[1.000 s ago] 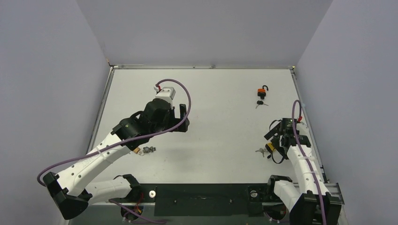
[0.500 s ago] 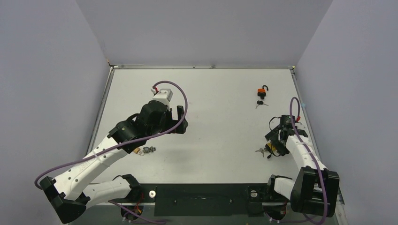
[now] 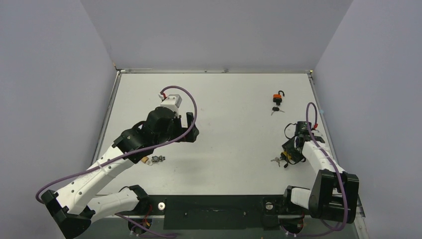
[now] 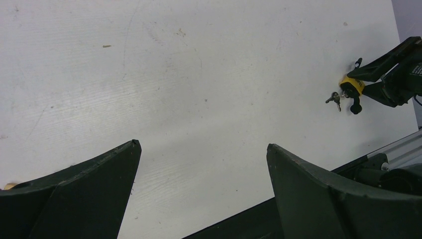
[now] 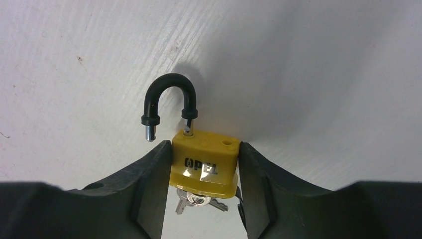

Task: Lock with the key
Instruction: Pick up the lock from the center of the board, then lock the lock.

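A yellow padlock (image 5: 205, 163) lies on the white table with its black shackle (image 5: 168, 97) swung open and a bunch of keys (image 5: 199, 201) hanging from its keyhole end. My right gripper (image 5: 205, 149) has both fingers pressed against the sides of the lock body. From above, this padlock (image 3: 285, 157) sits near the right edge of the table under the right gripper (image 3: 287, 155), its keys (image 3: 275, 160) just to the left. My left gripper (image 4: 201, 144) hangs wide open over bare table, far from the padlock (image 4: 351, 85).
An orange padlock (image 3: 276, 97) with an open shackle and a separate key (image 3: 275, 109) lie at the back right. A small dark lock (image 3: 157, 159) and a brass piece (image 3: 146, 161) lie under the left arm. Walls close in on the table (image 3: 224, 149).
My right gripper has settled over the yellow padlock and its jaws have narrowed onto the lock body. The left arm has drifted slightly to the front and left, still open.
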`<state>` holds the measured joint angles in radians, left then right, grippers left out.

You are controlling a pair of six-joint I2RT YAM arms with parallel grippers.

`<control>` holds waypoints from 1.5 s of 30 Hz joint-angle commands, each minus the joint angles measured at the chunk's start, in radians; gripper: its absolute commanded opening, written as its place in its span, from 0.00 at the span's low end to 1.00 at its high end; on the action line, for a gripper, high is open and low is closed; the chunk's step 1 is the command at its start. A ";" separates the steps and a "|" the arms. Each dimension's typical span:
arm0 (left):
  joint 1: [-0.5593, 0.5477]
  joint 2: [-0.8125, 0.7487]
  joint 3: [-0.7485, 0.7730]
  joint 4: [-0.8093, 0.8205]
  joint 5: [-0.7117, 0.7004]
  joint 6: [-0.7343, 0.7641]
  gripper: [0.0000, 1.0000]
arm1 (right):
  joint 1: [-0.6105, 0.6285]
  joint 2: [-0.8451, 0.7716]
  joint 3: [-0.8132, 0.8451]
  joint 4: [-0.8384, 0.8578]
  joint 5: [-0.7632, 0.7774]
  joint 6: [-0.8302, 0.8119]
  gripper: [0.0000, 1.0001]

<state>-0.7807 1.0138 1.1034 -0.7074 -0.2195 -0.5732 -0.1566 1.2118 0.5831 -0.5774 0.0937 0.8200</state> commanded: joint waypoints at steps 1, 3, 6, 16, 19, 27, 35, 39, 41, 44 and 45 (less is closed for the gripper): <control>0.011 -0.003 -0.001 0.046 0.059 -0.016 0.99 | 0.012 -0.017 0.001 0.035 0.026 -0.003 0.25; 0.013 0.003 -0.005 0.058 0.094 -0.018 0.99 | 0.037 -0.036 0.008 0.028 0.019 -0.001 0.23; 0.015 0.007 -0.021 0.095 0.172 -0.031 0.99 | 0.119 -0.096 0.037 0.002 -0.003 0.048 0.22; 0.016 0.004 -0.121 0.316 0.400 -0.122 1.00 | 0.574 -0.165 0.324 -0.040 -0.006 0.186 0.21; 0.024 0.000 -0.124 0.366 0.446 -0.141 1.00 | 0.729 -0.134 0.455 -0.020 -0.014 0.110 0.21; 0.080 -0.002 0.002 0.361 0.535 -0.179 0.90 | 1.006 -0.094 0.615 -0.019 0.004 -0.137 0.21; 0.098 0.001 0.103 0.294 0.547 -0.216 0.77 | 1.146 -0.096 0.659 -0.049 0.104 -0.259 0.21; 0.098 0.041 0.141 0.204 0.505 -0.200 0.67 | 1.223 -0.080 0.700 -0.076 0.181 -0.295 0.21; 0.097 0.057 0.145 0.189 0.512 -0.204 0.64 | 1.257 -0.070 0.729 -0.090 0.239 -0.314 0.21; 0.098 0.080 0.146 0.175 0.526 -0.207 0.61 | 1.292 -0.049 0.752 -0.106 0.278 -0.344 0.21; 0.097 0.084 0.147 0.171 0.528 -0.208 0.60 | 1.306 -0.044 0.764 -0.109 0.295 -0.351 0.22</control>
<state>-0.6899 1.0740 1.2114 -0.4961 0.3031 -0.7773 1.1076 1.1515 1.2697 -0.7170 0.2672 0.5274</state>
